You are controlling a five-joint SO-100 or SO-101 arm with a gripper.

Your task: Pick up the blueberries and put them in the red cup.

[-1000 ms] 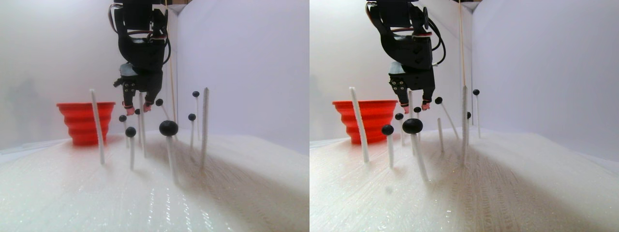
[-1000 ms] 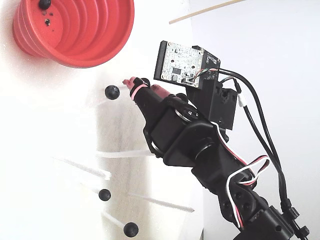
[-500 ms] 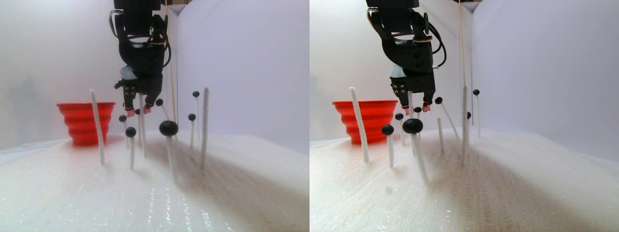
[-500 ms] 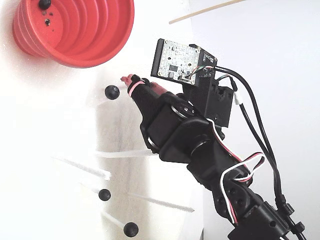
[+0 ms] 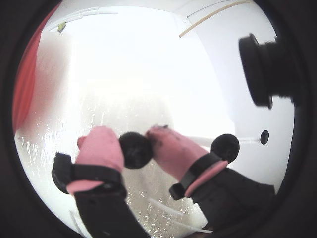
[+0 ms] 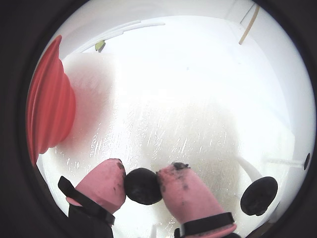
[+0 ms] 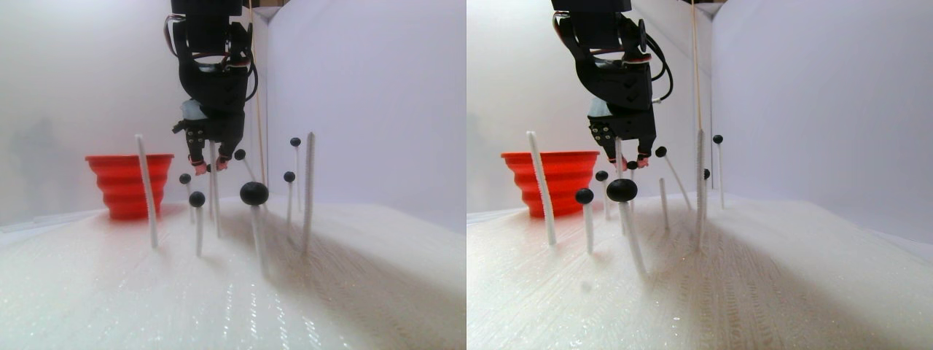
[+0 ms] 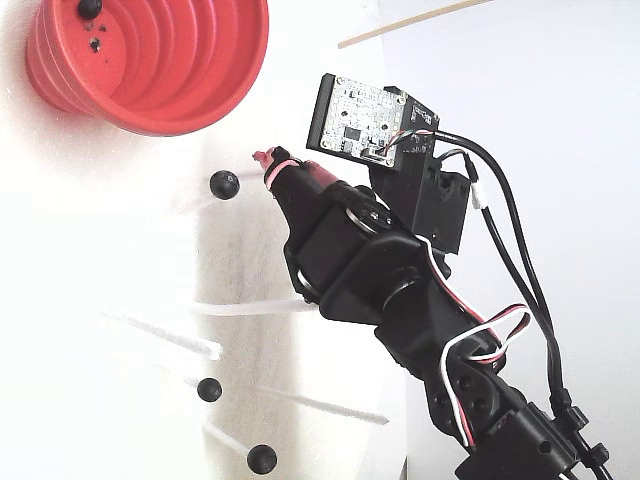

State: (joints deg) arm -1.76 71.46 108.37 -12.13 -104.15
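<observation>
I have one blueberry (image 6: 142, 186) pinched between the tool's (image 6: 141, 184) pink fingertips (image 6: 184, 191), above the desk (image 6: 198, 114). The red cup (image 6: 47, 114) sits left in this wrist view; I'd lift straight, then swing over slowly.

Both wrist views: 1 blueberry (image 6: 142, 186) sits between the gripper (image 6: 141, 179) fingertips, touching both. Red cup (image 6: 48, 113) lies at far left, well apart. Another blueberry (image 6: 258, 195) sits to the right. Fixed view: 1 blueberry (image 8: 90, 8) lies inside the cup; gripper is below-right of it.
</observation>
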